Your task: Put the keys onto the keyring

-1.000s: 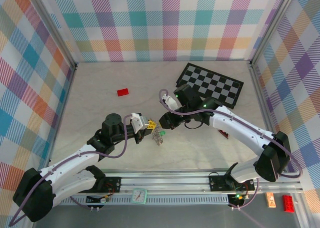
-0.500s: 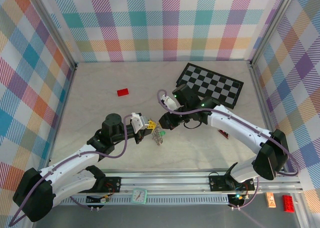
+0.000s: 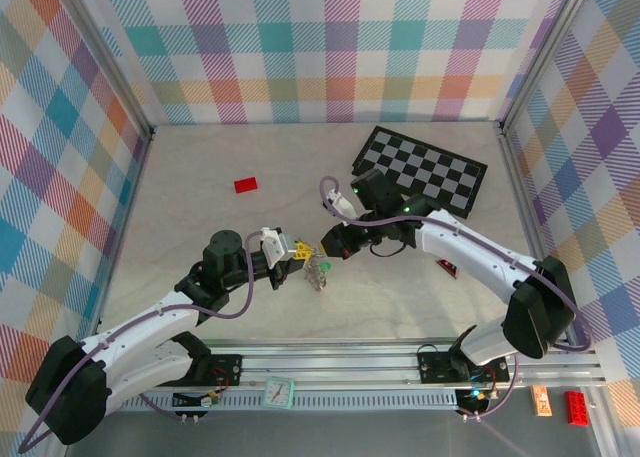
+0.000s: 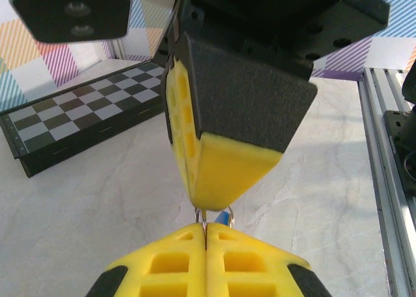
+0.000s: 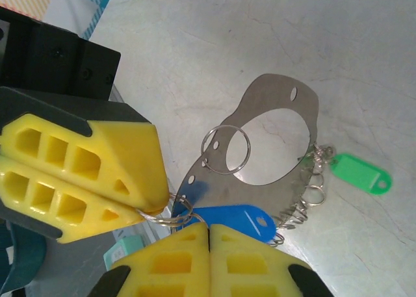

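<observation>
Above the table's middle, my left gripper (image 3: 298, 250) and my right gripper (image 3: 322, 249) meet tip to tip. Both are shut on one small split ring (image 5: 166, 218). The blue key (image 5: 227, 220) hangs from that ring just behind my right gripper (image 5: 208, 227). In the left wrist view a sliver of the blue key (image 4: 223, 218) shows between my left gripper (image 4: 205, 231) and the right gripper (image 4: 205, 205) above it. The keyring (image 5: 270, 95), a flat silvery loop with holes, hangs in the air under them. The green key (image 5: 361, 172) hangs at its edge among several small rings.
A larger loose split ring (image 5: 249, 149) hangs on the keyring. The checkerboard (image 3: 425, 169) sits at the back right and a flat red block (image 3: 245, 184) at the back left. The aluminium rail (image 3: 400, 362) runs along the near edge.
My right gripper's jaws have closed. Both arms have hardly moved.
</observation>
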`<state>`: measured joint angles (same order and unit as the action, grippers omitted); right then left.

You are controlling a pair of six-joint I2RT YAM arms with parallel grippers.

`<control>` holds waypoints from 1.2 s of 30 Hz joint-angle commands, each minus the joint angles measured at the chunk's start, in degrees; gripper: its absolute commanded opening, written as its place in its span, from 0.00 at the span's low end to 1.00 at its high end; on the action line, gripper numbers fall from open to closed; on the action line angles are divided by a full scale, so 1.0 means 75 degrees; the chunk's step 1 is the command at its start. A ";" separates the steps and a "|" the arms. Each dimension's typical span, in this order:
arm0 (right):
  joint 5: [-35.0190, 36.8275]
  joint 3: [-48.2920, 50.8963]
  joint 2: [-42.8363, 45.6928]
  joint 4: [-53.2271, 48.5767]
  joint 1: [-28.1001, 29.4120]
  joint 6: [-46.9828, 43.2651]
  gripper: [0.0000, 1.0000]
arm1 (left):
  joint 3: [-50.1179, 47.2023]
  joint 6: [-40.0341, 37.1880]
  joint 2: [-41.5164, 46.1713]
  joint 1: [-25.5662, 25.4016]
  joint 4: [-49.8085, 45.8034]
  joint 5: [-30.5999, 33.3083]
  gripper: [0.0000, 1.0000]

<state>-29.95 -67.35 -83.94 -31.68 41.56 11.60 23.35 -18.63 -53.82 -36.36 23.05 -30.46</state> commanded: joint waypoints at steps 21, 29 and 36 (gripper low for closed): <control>-0.1147 0.2188 0.1621 0.3445 -0.0245 -0.4124 0.37 | -0.0243 0.0568 -0.0091 -0.0109 0.1586 -0.0461 0.00; -0.1528 0.2253 0.1227 0.3813 -0.0245 -0.4675 0.33 | -0.0313 0.0729 -0.0218 -0.0109 0.1881 -0.0600 0.00; -0.1741 0.2325 0.1000 0.3994 -0.0251 -0.4727 0.26 | -0.0325 0.0777 -0.0264 -0.0118 0.1981 -0.0629 0.00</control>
<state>-39.90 -50.96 -75.66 -3.88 39.75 -21.74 21.12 -13.28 -55.83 -36.67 33.34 -33.45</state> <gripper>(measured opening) 0.265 0.045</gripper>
